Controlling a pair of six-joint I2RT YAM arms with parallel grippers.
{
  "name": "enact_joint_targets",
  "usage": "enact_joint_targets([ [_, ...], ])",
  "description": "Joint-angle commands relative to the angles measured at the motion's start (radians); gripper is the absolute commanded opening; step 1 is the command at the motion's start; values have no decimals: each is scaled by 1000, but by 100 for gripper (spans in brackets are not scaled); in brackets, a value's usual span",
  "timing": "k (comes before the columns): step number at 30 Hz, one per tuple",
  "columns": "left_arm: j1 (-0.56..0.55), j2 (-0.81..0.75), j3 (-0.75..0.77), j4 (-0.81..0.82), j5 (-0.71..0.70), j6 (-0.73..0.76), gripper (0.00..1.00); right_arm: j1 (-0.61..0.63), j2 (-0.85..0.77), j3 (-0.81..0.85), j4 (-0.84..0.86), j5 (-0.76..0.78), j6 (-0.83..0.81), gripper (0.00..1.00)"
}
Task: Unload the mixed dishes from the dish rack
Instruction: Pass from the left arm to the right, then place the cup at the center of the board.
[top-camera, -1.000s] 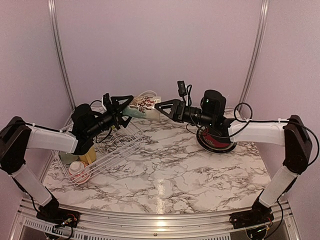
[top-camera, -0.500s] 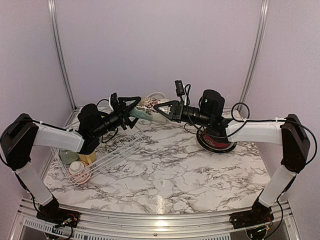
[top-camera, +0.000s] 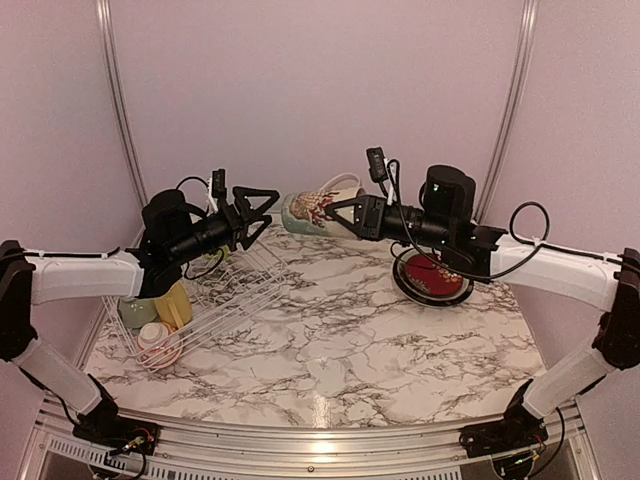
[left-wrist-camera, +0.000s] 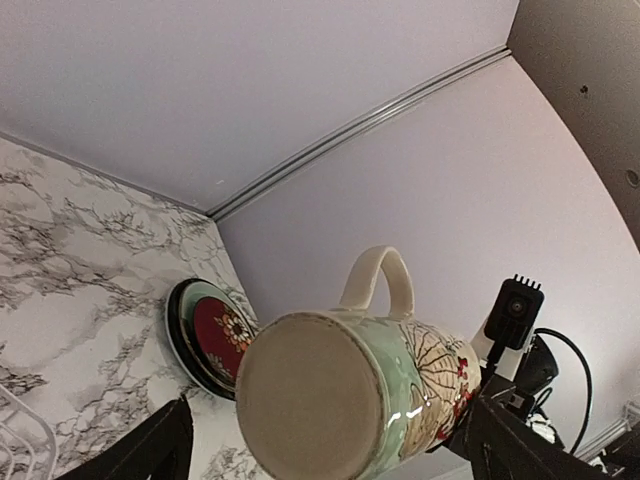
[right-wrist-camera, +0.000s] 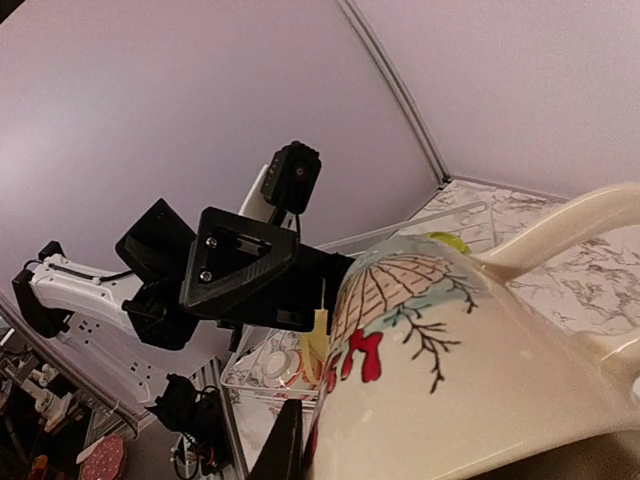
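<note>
As the overhead camera sees it, mug (top-camera: 305, 212): cream and pale green with a red flower pattern, on its side in the air above the far part of the table (top-camera: 340, 340), between the two grippers, handle uppermost.
Right gripper (top-camera: 333, 211): clamped on the mug's mouth end, carrying it clear of the marble.
Left gripper (top-camera: 265, 208): fingers spread wide, tips just beside the mug's base; whether they touch it cannot be told.
Dish rack (top-camera: 235, 300): white wire, at the left of the table, below the left arm.
Yellow mug (top-camera: 178, 306): in the rack's near-left part, near a pale green dish (top-camera: 133, 312) and a red-patterned dish (top-camera: 158, 343).
Plate (top-camera: 432, 280): black rim, red centre, flat on the table at the right, partly under the right arm.
Left wrist view, mug (left-wrist-camera: 330, 390): round plain base facing the camera, handle (left-wrist-camera: 380, 280) on top; the left fingers (left-wrist-camera: 150, 450) stand apart, one at either side.
Left wrist view, plate (left-wrist-camera: 212, 335): on the marble beyond the mug, near the wall.
Right wrist view, mug (right-wrist-camera: 450, 360): fills the lower right, its pattern toward the camera; one dark finger (right-wrist-camera: 287, 445) lies at its lower left edge.
Right wrist view, left gripper (right-wrist-camera: 235, 268): open, facing the mug's far end, with the dish rack (right-wrist-camera: 235, 380) below it.
</note>
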Motion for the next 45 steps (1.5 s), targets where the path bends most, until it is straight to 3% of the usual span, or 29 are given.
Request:
enact_joint_targets([
  [1,50,-101,50,-355,-106,296,99,-19,-125,33,-278,273,-273,0],
  [10,104,-242,107,-651,-260,535,99,-18,-247,104,-812,575,-518,0],
  [18,105,-289,147,-720,-327,633,99,-16,-29,360,-1318,593,-510,0],
  [23,105,-286,153,-712,-307,623,99,-17,152,563,-1364,580,-463,0],
  [29,105,-335,134,-741,-303,616,99,-20,496,955,-1562,719,-374,0],
  [33,105,-391,116,-775,-341,634,99,-64,698,1196,-1685,639,-322,0],
  [38,105,-419,115,-811,-354,663,99,-100,773,1240,-1682,545,-297,0],
  [45,105,-410,115,-824,-374,680,99,-104,823,1233,-1671,573,-301,0],
])
